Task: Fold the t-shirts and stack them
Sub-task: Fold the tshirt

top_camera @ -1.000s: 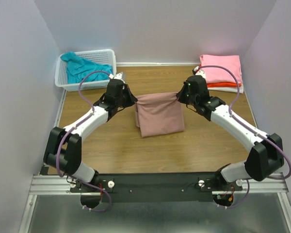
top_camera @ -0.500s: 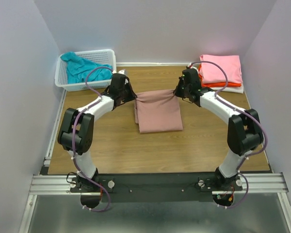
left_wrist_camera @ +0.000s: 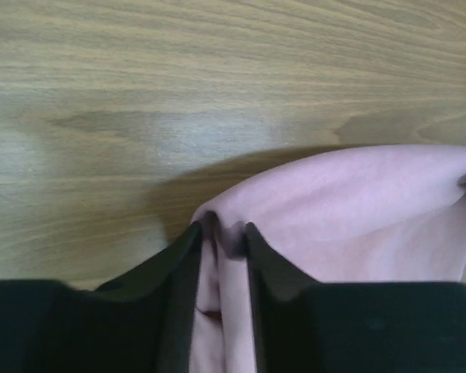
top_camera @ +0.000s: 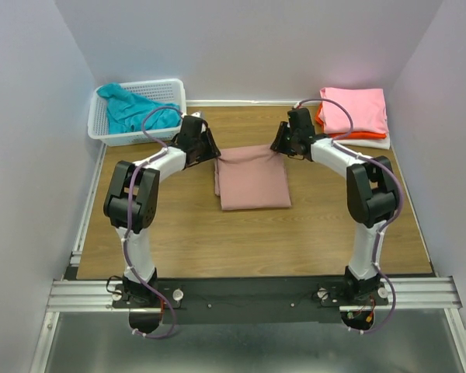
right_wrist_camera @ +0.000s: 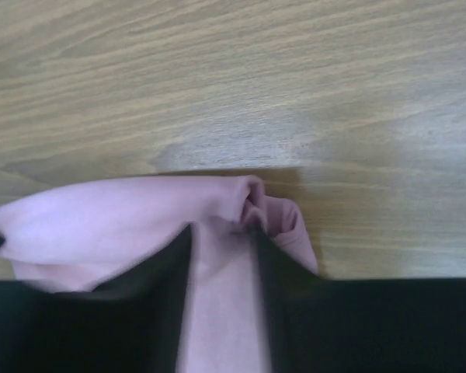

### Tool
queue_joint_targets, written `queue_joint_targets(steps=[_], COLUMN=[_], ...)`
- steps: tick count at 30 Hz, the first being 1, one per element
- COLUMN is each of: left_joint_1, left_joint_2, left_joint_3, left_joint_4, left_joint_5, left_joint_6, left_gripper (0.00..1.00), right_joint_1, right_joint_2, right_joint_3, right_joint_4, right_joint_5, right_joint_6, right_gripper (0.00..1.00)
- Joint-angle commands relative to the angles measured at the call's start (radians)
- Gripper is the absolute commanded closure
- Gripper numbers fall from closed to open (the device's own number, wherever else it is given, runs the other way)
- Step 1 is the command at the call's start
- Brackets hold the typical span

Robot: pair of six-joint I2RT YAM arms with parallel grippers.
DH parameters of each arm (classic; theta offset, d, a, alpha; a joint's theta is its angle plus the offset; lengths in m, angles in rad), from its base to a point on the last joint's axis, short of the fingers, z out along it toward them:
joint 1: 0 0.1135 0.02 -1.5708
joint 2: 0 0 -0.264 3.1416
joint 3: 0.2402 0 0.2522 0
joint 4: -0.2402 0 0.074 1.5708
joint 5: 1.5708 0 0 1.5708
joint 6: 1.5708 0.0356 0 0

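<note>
Over the last second both arms have reached out away from their bases and come lower, carrying the far edge of the dusty-pink t-shirt (top_camera: 252, 180) toward the back of the table (top_camera: 217, 241). The garment, earlier hanging slack between the grippers, now lies as a flat folded rectangle at the table's centre. Judgement: the fold is laid down and release is the step under way, with transfer to the stack outstanding. The left gripper (top_camera: 214, 154) is letting go of the far left corner and the right gripper (top_camera: 283, 150) of the far right corner. The overhead view gives the layout: a teal t-shirt (top_camera: 128, 109) in the white lattice basket (top_camera: 171, 84) at far left, and a bright pink t-shirt (top_camera: 356, 110) on top of the folded stack at far right. It does not resolve the grip. The wrist views do: on each side the black fingers (left_wrist_camera: 182, 264) are parting around a bunched pinch of pink cloth, close above the wood.
</note>
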Motion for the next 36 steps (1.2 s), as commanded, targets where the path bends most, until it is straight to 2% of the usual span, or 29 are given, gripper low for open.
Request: queue_joint_targets(steps=[1, 2, 3, 4, 5, 12, 16, 22, 31, 36], left_joint_1=[0.014, 0.014, 0.014, 0.012, 0.011, -0.046, -0.060, -0.061, -0.044, -0.029], left_joint_2=[0.004, 0.000, -0.015, -0.028, -0.040, -0.155, -0.134, -0.031, 0.101, 0.148], left_joint_3=[0.048, 0.055, 0.061, 0.062, 0.058, 0.024, 0.024, 0.082, 0.188, 0.193], left_joint_4=[-0.028, -0.031, -0.037, -0.038, -0.038, -0.028, 0.008, 0.023, -0.009, -0.014], left_joint_5=[-0.056, -0.055, -0.053, -0.053, -0.050, -0.041, 0.017, 0.121, 0.065, 0.068], left_joint_6=[0.008, 0.008, 0.008, 0.008, 0.007, 0.005, -0.001, 0.018, 0.036, 0.033], left_gripper=[0.46, 0.41, 0.33, 0.18, 0.04, 0.02, 0.02, 0.02, 0.02, 0.02], right_joint_1=[-0.016, -0.017, -0.017, -0.019, -0.019, -0.017, -0.019, -0.019, -0.019, -0.019], right_joint_2=[0.038, 0.038, 0.025, 0.015, 0.001, -0.151, -0.160, -0.067, 0.096, 0.163], right_joint_3=[0.051, 0.060, 0.060, 0.052, 0.045, -0.056, -0.072, -0.003, 0.132, 0.161], right_joint_4=[0.011, 0.011, 0.011, 0.010, 0.011, 0.013, 0.020, 0.031, 0.030, 0.030], right_joint_5=[-0.071, -0.079, -0.091, -0.099, -0.113, -0.211, -0.278, -0.363, -0.328, -0.329], right_joint_6=[-0.025, -0.028, -0.037, -0.045, -0.049, -0.043, -0.020, -0.010, -0.023, -0.031], right_gripper=[0.45, 0.25, 0.09, 0.00, 0.00, 0.00, 0.00, 0.00, 0.00, 0.00])
